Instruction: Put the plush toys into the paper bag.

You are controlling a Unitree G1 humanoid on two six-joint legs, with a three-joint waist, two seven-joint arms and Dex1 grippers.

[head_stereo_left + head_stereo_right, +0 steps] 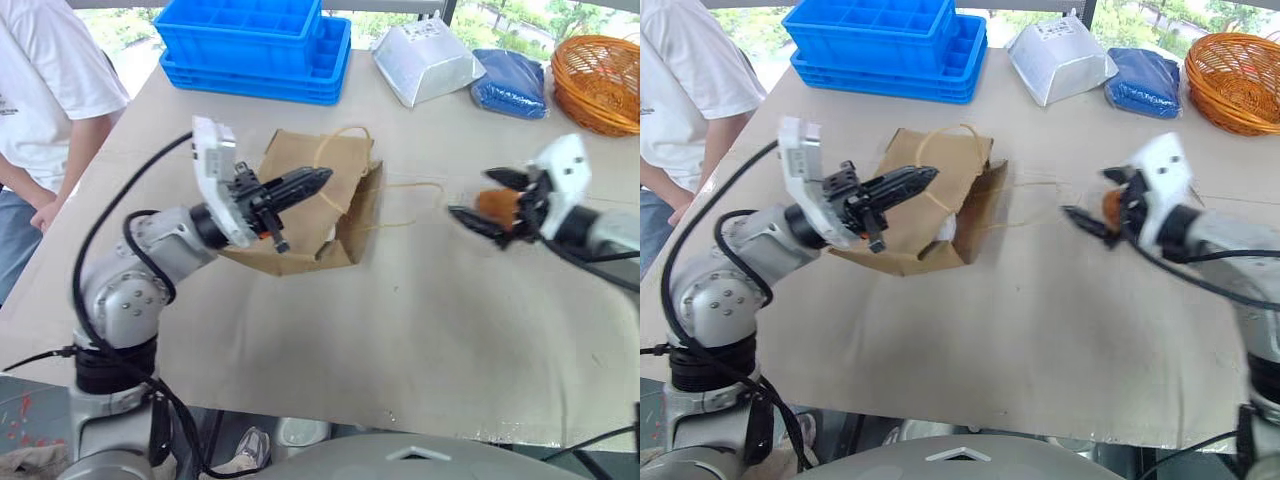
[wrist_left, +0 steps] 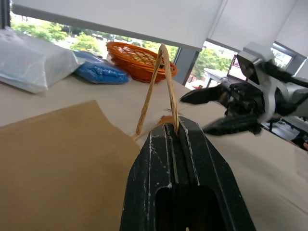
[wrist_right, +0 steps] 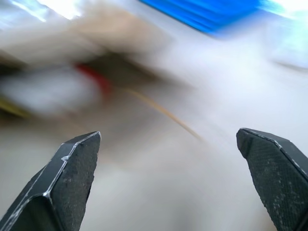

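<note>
From the head camera we count one brown kraft paper bag [image 1: 310,205] lying on its side on the beige table [image 1: 400,330], with two tan twisted-cord loop handles. The left gripper [image 1: 318,180] is pressed together on one tan cord handle [image 1: 340,135], holding it up over the bag's mouth. The second cord handle [image 1: 405,205] trails flat on the table between the bag and the right gripper [image 1: 480,198], whose two black fingers are spread wide with nothing between them, well apart from the bag. Something white shows inside the bag's mouth [image 1: 328,238]; we think it is the white egg-shaped plush chicken, though little of it is visible.

Beyond the grippers we count one stack of blue plastic crates [image 1: 255,45], one white plastic bag [image 1: 425,62], one blue bag [image 1: 510,82] and one orange wicker basket [image 1: 600,82]. A person in a white shirt [image 1: 45,90] stands by the table, on the left gripper's side.

The left wrist camera adds the pinch itself: the cord loop rises from between the closed fingertips [image 2: 166,139], with the open right gripper beyond.

The right wrist camera is blurred; past its spread fingertips [image 3: 77,159] we see a white and red smear [image 3: 62,89], possibly the chicken.
</note>
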